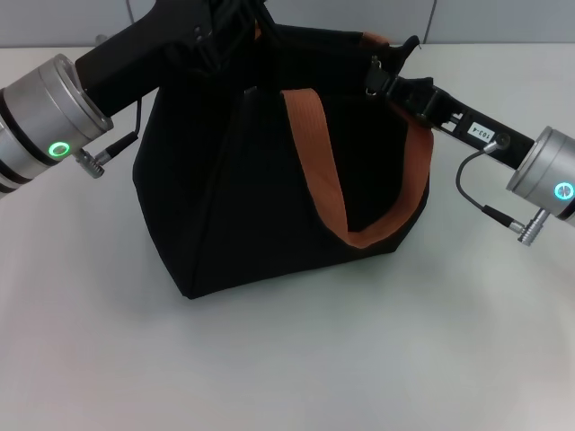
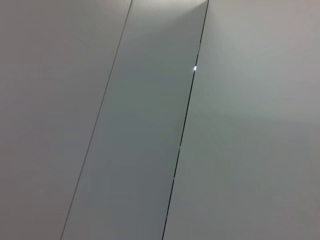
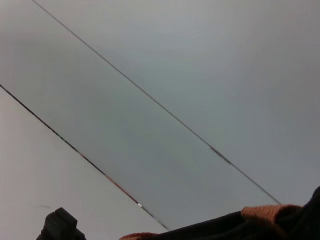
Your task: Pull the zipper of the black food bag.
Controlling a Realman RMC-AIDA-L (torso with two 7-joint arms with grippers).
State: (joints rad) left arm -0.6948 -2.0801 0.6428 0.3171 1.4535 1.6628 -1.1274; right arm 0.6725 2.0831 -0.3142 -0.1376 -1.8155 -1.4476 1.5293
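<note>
Boxy black food bag (image 1: 243, 197) with orange-brown strap handles (image 1: 332, 171).

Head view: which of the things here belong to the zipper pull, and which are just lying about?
In the job:
black food bag
left gripper, at the bag's top
right gripper, at the bag's top far corner
zipper, not visible

Just there:
white table
orange handle, hanging loose

The black food bag (image 1: 260, 206) was soft, dull cloth; its strap (image 1: 314, 153) was woven orange webbing.
</note>
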